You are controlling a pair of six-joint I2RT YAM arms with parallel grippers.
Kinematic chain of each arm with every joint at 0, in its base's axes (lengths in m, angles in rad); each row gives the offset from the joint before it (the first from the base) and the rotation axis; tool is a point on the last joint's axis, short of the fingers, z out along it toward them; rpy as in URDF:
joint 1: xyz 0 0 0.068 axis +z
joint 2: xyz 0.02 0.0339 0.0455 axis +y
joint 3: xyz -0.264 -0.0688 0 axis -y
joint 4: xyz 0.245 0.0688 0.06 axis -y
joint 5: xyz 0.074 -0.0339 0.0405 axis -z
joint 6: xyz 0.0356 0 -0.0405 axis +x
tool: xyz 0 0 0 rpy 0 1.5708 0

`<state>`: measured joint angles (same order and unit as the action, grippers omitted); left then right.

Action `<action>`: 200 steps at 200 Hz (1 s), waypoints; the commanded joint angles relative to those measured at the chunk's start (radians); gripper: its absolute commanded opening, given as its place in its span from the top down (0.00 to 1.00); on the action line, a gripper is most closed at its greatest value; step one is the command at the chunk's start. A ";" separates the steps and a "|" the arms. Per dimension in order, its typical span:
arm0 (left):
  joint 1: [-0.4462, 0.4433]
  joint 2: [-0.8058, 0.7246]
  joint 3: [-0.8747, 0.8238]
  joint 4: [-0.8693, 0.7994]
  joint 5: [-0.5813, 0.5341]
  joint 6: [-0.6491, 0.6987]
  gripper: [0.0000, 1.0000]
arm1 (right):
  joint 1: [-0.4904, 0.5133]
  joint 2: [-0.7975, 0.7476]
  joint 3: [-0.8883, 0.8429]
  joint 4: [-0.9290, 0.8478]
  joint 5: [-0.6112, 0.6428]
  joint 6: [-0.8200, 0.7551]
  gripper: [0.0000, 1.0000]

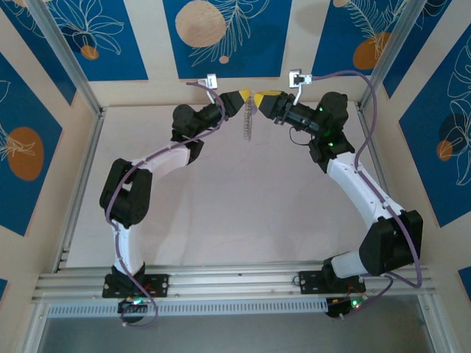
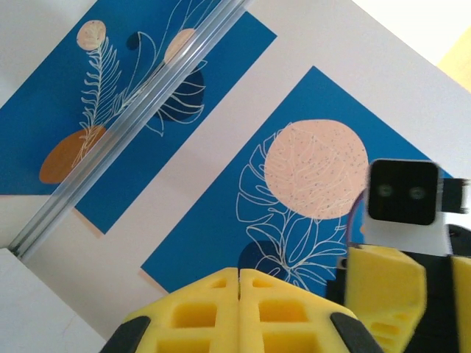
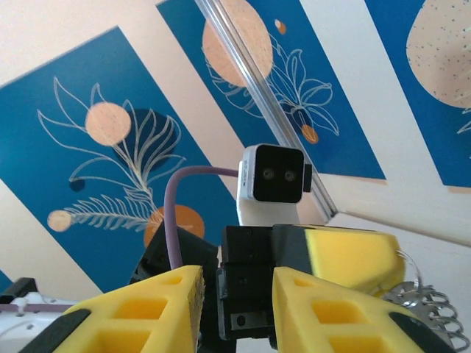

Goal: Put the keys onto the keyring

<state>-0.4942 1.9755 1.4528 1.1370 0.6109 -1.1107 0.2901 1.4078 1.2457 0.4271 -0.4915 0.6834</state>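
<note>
My two grippers are raised tip to tip near the back wall. The left gripper point(image 1: 245, 96) point(image 2: 240, 273) is shut, its yellow pads pressed together. The keyring point(image 1: 248, 121) hangs straight down from its tip, a long coil of silver wire point(image 3: 423, 303). The right gripper point(image 1: 259, 97) point(image 3: 237, 278) stands open just right of the ring, with nothing between its fingers. Past its fingers I see the left gripper's yellow finger point(image 3: 346, 254) and wrist camera. The lilac-headed key is beside the ring.
The pale table point(image 1: 235, 198) lies well below both grippers. An aluminium frame post point(image 1: 62, 55) and blue leaf-patterned wall panels point(image 1: 213, 33) stand close behind them. A purple cable point(image 3: 173, 213) loops by the left wrist.
</note>
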 commanded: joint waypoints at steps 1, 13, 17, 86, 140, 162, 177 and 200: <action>-0.016 -0.049 0.001 0.005 -0.010 0.052 1.00 | 0.006 -0.003 0.027 -0.201 0.098 -0.140 0.68; -0.018 -0.048 0.004 -0.003 -0.006 0.057 1.00 | 0.005 0.001 0.033 -0.209 0.102 -0.145 0.68; -0.018 -0.049 0.004 -0.006 -0.006 0.058 1.00 | 0.005 0.002 0.035 -0.208 0.102 -0.146 0.68; -0.020 -0.044 0.014 -0.017 0.003 0.066 1.00 | 0.012 0.032 0.061 -0.255 0.150 -0.186 0.72; -0.023 -0.037 0.027 -0.014 0.008 0.062 1.00 | 0.013 0.057 0.072 -0.263 0.163 -0.197 0.73; -0.024 -0.037 0.027 -0.014 0.010 0.060 1.00 | 0.013 0.066 0.081 -0.261 0.162 -0.197 0.74; -0.025 -0.035 0.027 -0.013 0.011 0.058 1.00 | 0.012 0.072 0.085 -0.257 0.162 -0.196 0.76; -0.025 -0.033 0.027 -0.011 0.013 0.057 1.00 | 0.011 0.076 0.089 -0.257 0.163 -0.196 0.80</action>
<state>-0.5087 1.9751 1.4517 1.0836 0.6121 -1.0637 0.2955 1.4776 1.2934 0.1669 -0.3428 0.5037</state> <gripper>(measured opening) 0.049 0.215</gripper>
